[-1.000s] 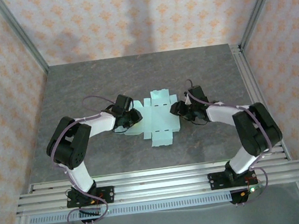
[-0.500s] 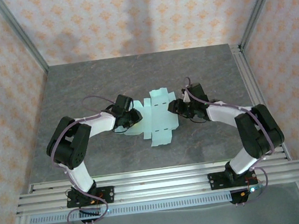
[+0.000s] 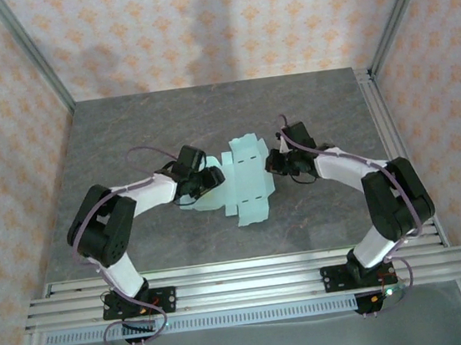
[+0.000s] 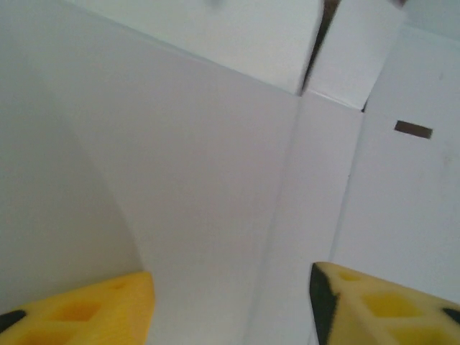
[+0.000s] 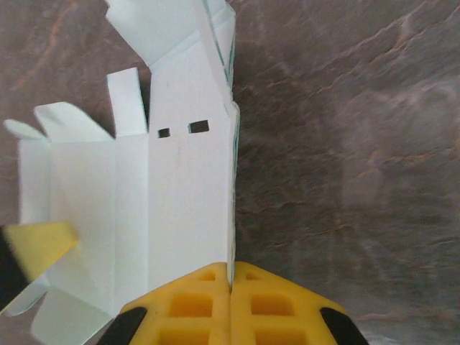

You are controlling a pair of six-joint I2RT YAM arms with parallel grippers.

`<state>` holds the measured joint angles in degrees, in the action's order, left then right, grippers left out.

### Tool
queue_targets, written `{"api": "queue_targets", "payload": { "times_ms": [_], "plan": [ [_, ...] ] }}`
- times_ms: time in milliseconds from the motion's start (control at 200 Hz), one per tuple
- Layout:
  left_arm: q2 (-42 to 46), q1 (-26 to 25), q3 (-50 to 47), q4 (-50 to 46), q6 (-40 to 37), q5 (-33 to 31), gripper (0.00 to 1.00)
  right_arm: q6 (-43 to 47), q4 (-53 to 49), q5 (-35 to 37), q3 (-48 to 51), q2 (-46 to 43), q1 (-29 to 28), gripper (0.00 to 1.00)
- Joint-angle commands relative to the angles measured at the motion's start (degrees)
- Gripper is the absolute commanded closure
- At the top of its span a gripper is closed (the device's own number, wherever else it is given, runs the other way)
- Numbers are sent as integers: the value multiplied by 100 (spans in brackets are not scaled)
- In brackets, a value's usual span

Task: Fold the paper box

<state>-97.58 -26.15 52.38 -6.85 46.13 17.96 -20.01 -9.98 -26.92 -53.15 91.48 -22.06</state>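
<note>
Right wrist: we saw our right claw (image 5: 231, 273) pinched shut on the paper box (image 5: 172, 201) edge; left claw (image 4: 231, 277) spread open over it.

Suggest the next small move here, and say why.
Probably the right gripper should lift the edge it pinches and swing that panel up along its crease. Its jaws are shut on the right edge of the paper box, which lies mostly flat, while the left gripper hangs open over the opposite side.
</note>
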Motion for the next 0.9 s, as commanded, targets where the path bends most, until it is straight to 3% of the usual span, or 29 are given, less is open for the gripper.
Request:
{"api": "queue_targets", "payload": {
  "times_ms": [0, 150, 400, 706, 891],
  "plan": [
    [470, 39, 29, -983, -302, -543, 32, 896, -1248, 680, -511, 100, 39, 100],
    [536, 45, 168, -1196, -443, -516, 25, 1365, -2532, 1544, -1304, 441, -83, 100],
    [473, 41, 91, -1007, -304, -370, 21, 1142, -3923, 3395, -2449, 1242, -714, 100],
    [570, 45, 144, -1223, -447, -463, 18, 706, -4624, 5343, -3426, 2278, -1494, 100],
    [637, 40, 101, -1212, -438, -473, 18, 567, -4671, 5916, -3695, 2778, -1816, 100]
  ]
}}
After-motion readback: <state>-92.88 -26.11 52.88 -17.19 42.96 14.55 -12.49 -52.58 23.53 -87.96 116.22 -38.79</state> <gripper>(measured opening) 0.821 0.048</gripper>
